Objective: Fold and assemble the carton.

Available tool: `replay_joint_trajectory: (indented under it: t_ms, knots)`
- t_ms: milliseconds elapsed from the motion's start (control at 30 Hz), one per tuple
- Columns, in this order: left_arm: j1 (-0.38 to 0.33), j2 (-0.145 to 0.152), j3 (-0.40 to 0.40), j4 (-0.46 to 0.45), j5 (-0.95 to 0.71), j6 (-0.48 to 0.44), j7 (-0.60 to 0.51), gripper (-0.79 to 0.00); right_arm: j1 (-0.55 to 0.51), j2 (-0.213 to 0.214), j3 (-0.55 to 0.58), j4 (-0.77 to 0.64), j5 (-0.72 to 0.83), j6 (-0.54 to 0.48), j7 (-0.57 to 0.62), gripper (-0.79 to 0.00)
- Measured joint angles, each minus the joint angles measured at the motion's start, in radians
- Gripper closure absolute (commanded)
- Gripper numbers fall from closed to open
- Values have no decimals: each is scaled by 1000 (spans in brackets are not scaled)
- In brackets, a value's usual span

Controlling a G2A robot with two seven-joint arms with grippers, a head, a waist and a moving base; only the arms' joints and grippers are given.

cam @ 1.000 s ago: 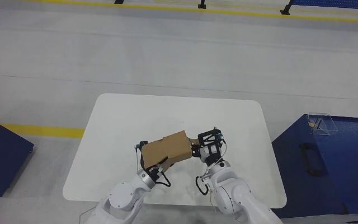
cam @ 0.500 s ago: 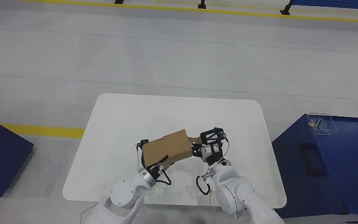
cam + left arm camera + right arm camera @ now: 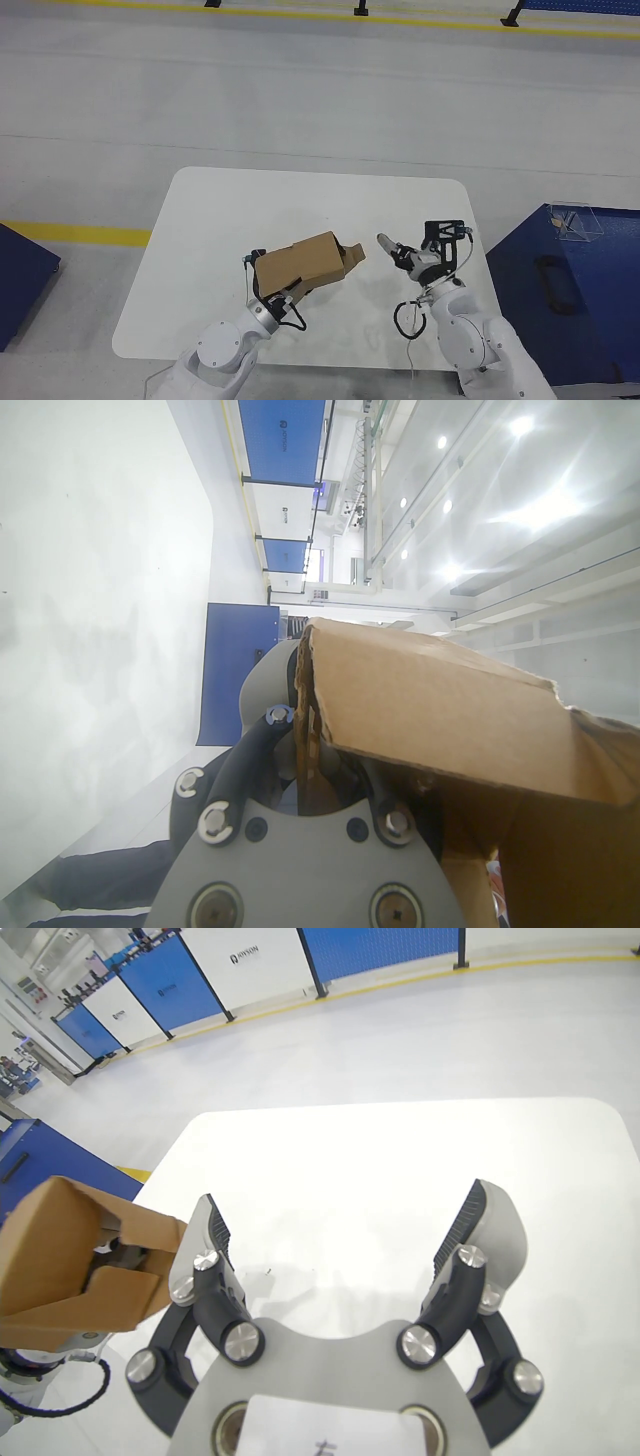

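One splayed end effector (image 3: 344, 1193) near carton (image 3: 50, 1238)

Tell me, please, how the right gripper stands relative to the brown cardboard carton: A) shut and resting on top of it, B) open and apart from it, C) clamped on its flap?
B: the right gripper is spread wide and empty, and the top view shows a gap to the brown cardboard carton.

Brown carton (image 3: 300, 262), tilted, end flaps ajar
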Motion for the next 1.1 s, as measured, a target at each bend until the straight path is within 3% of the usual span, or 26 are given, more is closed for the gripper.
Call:
replay_joint_trajectory:
  t_ms: [167,333,633,1100]
  knots:
    - [0,0,0,0,0,0,0,0,24,-5,-56,85,18,-53,87,-785]
    - [0,0,0,0,0,0,0,0,23,-9,-92,92,71,-120,101,-785]
    - [0,0,0,0,0,0,0,0,-21,-3,-12,22,291,-239,152,-785]
    - [0,0,0,0,0,0,0,0,-12,2,16,37,285,-240,149,-785]
